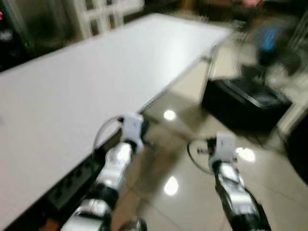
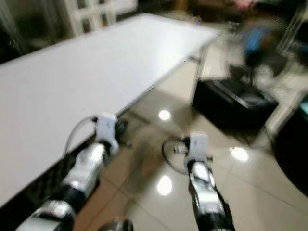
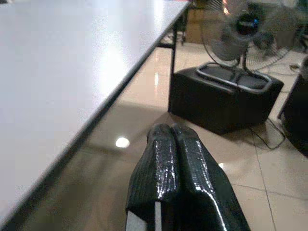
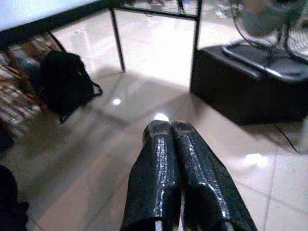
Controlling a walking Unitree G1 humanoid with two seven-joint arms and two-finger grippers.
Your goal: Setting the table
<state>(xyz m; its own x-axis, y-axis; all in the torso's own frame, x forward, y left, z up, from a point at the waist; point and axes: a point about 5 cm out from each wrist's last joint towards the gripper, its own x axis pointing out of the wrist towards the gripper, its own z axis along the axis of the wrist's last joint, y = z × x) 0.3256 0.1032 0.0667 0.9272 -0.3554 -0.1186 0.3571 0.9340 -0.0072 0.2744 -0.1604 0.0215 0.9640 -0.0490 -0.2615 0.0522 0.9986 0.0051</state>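
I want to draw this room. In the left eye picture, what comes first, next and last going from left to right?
White table → left claw → right claw → black box on the floor with a fan on top.

- Your head pair looks forward and down over the white table edge and glossy floor.
- Each wrist camera sits low, looking along its fingers toward the black box with the fan, which both share.
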